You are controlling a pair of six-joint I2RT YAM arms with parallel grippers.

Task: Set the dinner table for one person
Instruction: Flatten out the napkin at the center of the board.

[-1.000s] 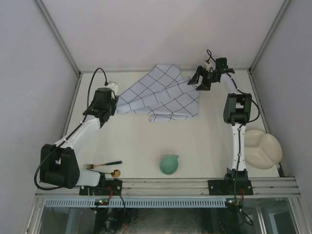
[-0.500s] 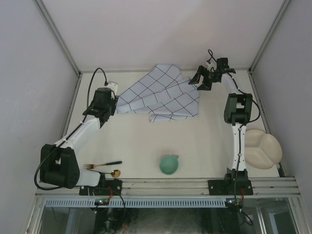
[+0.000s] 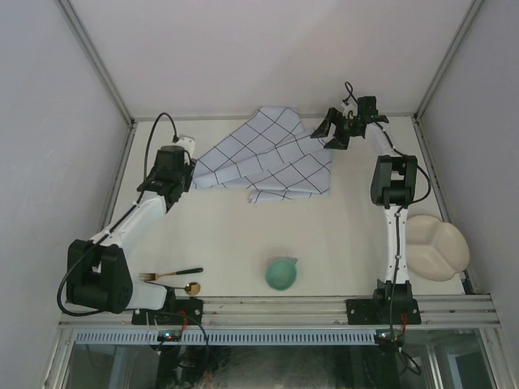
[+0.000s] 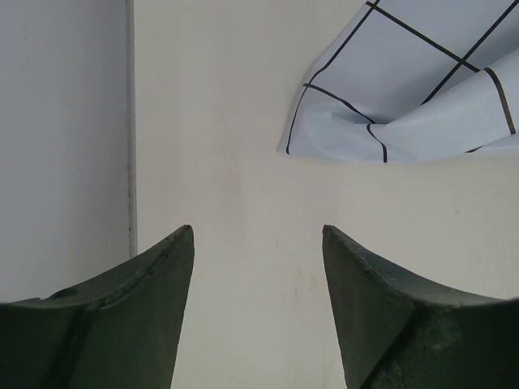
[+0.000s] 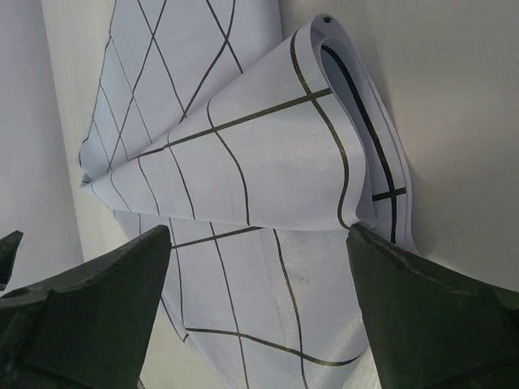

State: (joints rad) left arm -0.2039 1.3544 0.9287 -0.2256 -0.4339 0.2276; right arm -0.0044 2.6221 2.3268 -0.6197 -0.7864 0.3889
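The dinner table (image 3: 243,235) is a cream-white surface. On its far half a pale-blue cloth (image 3: 268,162) with dark grid lines lies crumpled and folded. My right gripper (image 3: 330,136) hovers open at the cloth's far right edge. In the right wrist view its jaws (image 5: 259,231) stand wide above the folded cloth (image 5: 243,162) with nothing between them. My left gripper (image 3: 183,162) is open just left of the cloth's left corner. The left wrist view shows only bare table (image 4: 235,162) between its fingers (image 4: 258,235), with the cloth corner (image 4: 422,89) ahead to the right.
A green bowl (image 3: 281,273) sits near the front middle. A black-handled gold fork (image 3: 170,274) and a gold spoon (image 3: 188,287) lie by the left arm's base. A cream divided plate (image 3: 436,247) rests at the right edge. Walls enclose the table on three sides.
My right gripper has shifted slightly to the left over the cloth's edge. The left arm and the cloth have not moved.
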